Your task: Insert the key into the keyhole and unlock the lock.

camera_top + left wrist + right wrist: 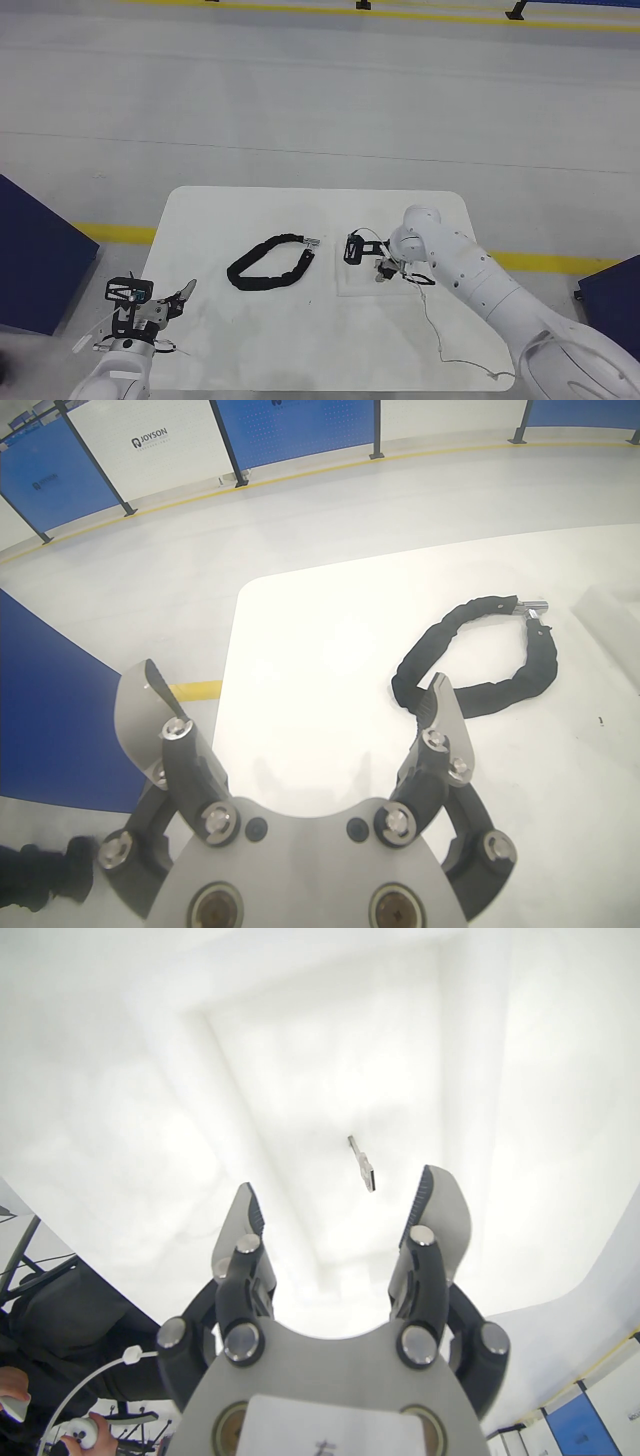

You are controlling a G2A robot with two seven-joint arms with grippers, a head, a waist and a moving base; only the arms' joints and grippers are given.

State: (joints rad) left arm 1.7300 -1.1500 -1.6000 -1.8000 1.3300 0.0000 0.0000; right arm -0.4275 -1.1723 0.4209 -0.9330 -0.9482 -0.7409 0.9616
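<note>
White table (250,350) with rounded corners is seen on a pale grey floor (300,100); yellow lines (115,234) are painted across the floor on the near and far sides. Blue and white panels (145,450) on black stands are ranged along the far line. The lock (268,265), a chain in a black fabric sleeve, is laid in a loose loop on the bare middle of the table, its two ends met at a small metal piece (532,605). A shallow white tray (350,284) is placed just beside the lock. The key (363,1165), small and silver, is laid flat in the tray, untouched. The right claw (339,1180) is held over the tray with its fingers spread apart; the key is seen just beyond the tips, nearer one finger. The left claw (295,680) is held above the table's near corner, well apart from the lock, fingers likewise spread wide and nothing gripped. A thin cable (440,355) is trailed over the table beside the right arm.
</note>
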